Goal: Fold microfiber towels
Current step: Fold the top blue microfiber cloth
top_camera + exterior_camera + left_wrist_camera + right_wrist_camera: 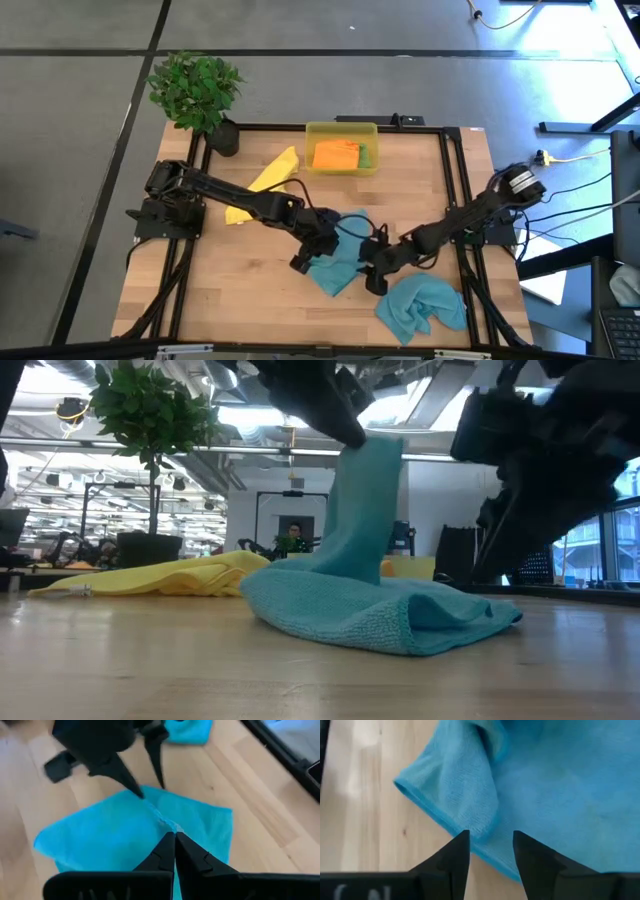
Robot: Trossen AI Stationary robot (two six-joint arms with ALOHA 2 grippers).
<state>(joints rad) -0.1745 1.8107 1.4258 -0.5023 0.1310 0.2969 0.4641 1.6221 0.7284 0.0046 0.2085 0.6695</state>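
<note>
A light teal-blue towel [338,265] lies bunched at the table's middle front. It also shows in the low view [380,610]. My left gripper [322,240] is shut on it, and its shut fingers show in the left wrist view [175,842]. My right gripper [376,268] is open just right of that towel, its fingers on either side of the towel's hemmed edge [485,832]. A second teal-blue towel [420,305] lies crumpled at the front right. A yellow towel [265,185] lies flat at the back left. Orange [335,155] and green [365,157] towels lie in the bin. My left gripper pinches a raised ridge of the teal-blue towel [167,826] between its two shut fingers, coming from above and slanting down. The pinched part is drawn up into a peak [365,480]. The rest of the towel lies heaped on the table [400,622]. My right gripper: whether its open fingers touch the towel's edge, I cannot tell.
A translucent yellow bin [341,130] stands at the back middle. A potted plant [197,92] stands at the back left corner. Bare wood lies at the front left [230,290]. A person shows far off in the room [292,538].
</note>
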